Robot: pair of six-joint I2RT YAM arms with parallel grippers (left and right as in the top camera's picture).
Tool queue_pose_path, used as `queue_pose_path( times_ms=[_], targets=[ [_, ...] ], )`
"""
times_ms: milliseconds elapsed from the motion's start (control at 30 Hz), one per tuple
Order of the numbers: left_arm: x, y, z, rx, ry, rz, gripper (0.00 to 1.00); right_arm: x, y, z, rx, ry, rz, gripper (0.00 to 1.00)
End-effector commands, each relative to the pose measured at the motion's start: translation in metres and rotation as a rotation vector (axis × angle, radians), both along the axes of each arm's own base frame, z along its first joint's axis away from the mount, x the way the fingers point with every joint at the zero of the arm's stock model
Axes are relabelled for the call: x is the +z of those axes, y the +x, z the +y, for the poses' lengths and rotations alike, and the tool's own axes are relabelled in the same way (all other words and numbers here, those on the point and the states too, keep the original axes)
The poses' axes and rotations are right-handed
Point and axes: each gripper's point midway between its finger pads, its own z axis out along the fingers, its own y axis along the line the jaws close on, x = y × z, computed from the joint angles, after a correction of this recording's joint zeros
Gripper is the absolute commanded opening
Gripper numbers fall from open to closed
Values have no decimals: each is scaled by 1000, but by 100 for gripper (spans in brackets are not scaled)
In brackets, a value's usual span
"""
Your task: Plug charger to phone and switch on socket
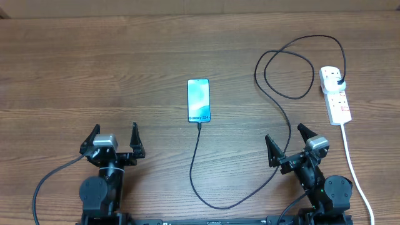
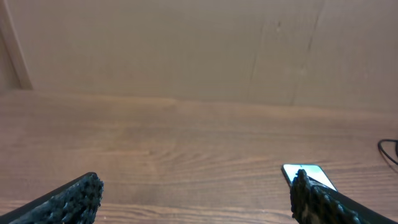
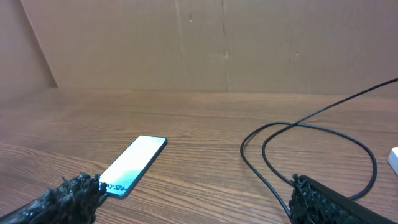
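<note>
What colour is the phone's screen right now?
Light blue, on the slim black-edged rectangular smartphone; clearest in the overhead view.

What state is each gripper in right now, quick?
Left gripper: open, holding nothing.
Right gripper: open, holding nothing.

Matt wood-grain table (image 1: 94,69), glossy phone (image 1: 199,100), white plastic socket (image 1: 336,100).
</note>
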Motion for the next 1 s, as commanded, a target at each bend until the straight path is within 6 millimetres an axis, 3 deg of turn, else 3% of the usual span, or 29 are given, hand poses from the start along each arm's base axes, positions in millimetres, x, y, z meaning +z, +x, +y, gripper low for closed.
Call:
queue_pose_path(
  times_ms=[0,300,467,967],
  targets=[
    [-4,-3,5,28,32,-46,100,3,-1,2,10,4,-14,100],
    [-11,-8,11,62,54,-74,100,3,-1,2,10,4,-14,100],
    [-33,-9,11,57,59,18,100,3,-1,2,10,4,-14,100],
    [-33,-9,8,39,57,19,100,3,-1,2,10,4,-14,100]
  ],
)
